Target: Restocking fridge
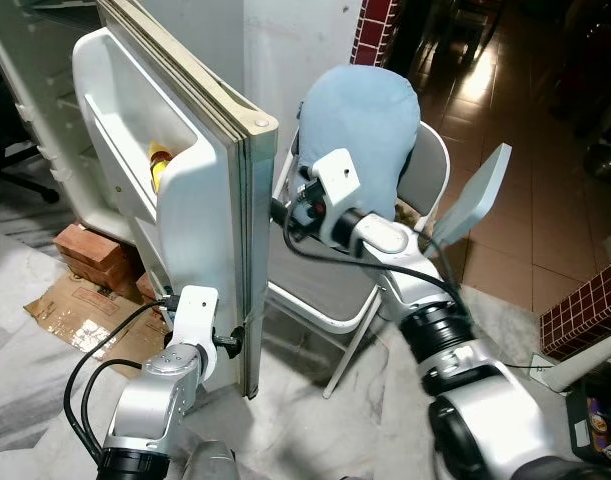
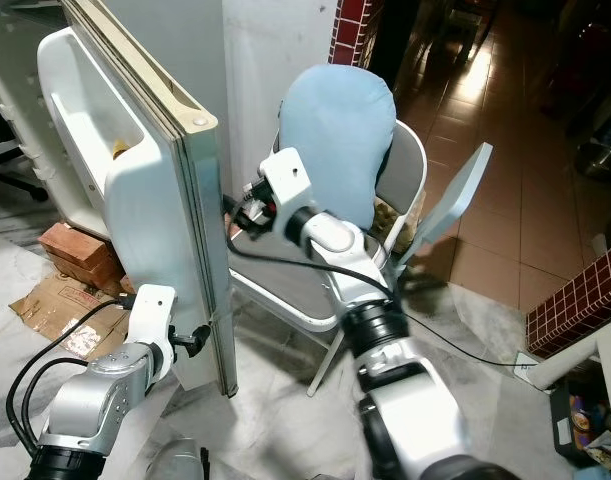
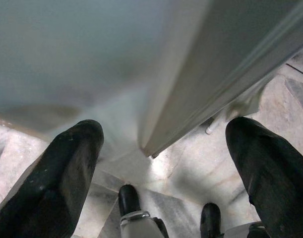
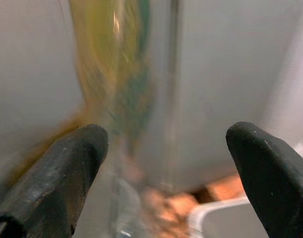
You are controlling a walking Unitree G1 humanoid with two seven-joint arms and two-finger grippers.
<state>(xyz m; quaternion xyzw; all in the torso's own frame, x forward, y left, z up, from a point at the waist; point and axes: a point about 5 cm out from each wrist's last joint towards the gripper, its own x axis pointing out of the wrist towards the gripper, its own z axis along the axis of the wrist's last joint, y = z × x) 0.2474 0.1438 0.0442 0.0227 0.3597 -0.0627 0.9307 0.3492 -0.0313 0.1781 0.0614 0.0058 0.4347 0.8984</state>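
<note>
where one fridge door (image 1: 220, 215) stands open, one chair (image 1: 425, 180), two end effectors spread

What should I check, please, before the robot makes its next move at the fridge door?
1. Fridge door open: ok, it stands wide open.
2. Left claw open: ok, fingers apart at the door's lower edge.
3. Right claw open: ok, fingers apart, against the door's outer side.
4. Item in either claw to restock: not ok, neither holds anything.
5. Door shelf has room: ok, a yellow item sits there with space beside it.
6. Folding chair clear of door: cannot tell, it stands very near.
</note>
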